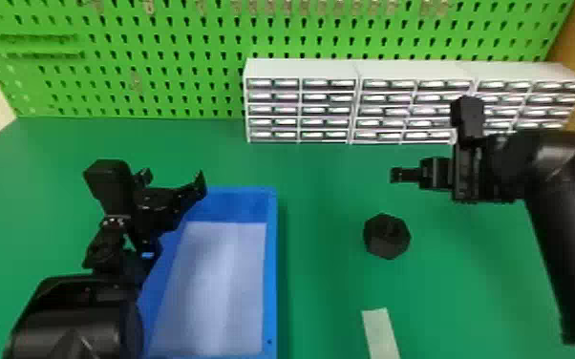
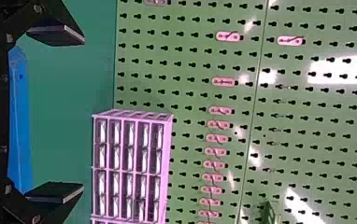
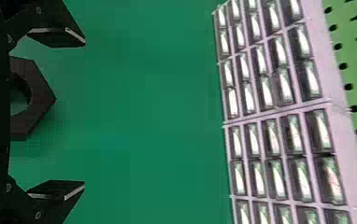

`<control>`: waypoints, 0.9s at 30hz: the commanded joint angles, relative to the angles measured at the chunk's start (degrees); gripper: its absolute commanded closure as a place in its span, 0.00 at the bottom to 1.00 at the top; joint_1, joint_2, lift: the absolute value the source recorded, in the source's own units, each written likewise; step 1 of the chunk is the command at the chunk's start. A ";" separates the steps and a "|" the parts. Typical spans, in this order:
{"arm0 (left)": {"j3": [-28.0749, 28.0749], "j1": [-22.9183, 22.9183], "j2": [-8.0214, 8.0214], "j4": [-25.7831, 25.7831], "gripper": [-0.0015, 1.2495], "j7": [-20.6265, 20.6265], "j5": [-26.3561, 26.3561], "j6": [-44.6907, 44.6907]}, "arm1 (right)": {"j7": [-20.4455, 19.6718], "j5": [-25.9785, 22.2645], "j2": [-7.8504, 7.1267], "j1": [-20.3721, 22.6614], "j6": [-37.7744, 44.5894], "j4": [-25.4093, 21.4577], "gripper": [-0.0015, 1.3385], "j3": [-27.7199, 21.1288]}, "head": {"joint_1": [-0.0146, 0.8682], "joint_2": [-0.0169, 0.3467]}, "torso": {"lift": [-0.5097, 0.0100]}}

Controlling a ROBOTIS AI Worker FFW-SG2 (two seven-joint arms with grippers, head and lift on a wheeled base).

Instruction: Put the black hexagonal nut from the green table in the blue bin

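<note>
The black hexagonal nut (image 1: 387,236) lies on the green table (image 1: 322,191), right of the blue bin (image 1: 270,267). My right gripper (image 1: 396,175) is beyond the nut and above the table, at the right. In the right wrist view, the nut (image 3: 39,95) shows partly behind the base of my right gripper (image 3: 84,114), whose fingers are spread wide with nothing between them. Over the bin's left far part is my left gripper (image 1: 174,179). Its own wrist view has the left gripper (image 2: 83,115) open and holding nothing, with part of the blue bin (image 2: 20,126) beyond.
A row of white drawer cabinets (image 1: 301,69) stands along the table's back, behind my right gripper. Behind it rises a green pegboard (image 1: 167,43). A pale strip (image 1: 380,329) lies on the table near the front, right of the bin.
</note>
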 commanded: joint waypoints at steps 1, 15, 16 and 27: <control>-0.09 0.00 -0.15 0.00 0.14 0.00 0.00 0.00 | 0.00 1.07 0.23 -0.93 1.73 1.80 0.16 0.85 | 0.79 0.19 | 0.79; 0.00 0.00 -0.15 0.00 0.14 0.00 -0.18 0.00 | 0.00 6.26 1.46 -3.74 7.35 8.57 0.16 0.85 | 0.79 0.19 | 0.79; 0.00 0.00 -0.15 0.00 0.14 0.00 -0.18 0.00 | 0.00 6.08 1.46 -3.83 7.35 9.19 0.16 0.94 | 0.79 0.19 | 0.79; 0.00 -0.18 -0.15 0.00 0.14 0.00 -0.27 0.00 | 0.00 3.71 0.58 -4.71 6.12 14.46 0.16 2.34 | 0.79 0.19 | 0.79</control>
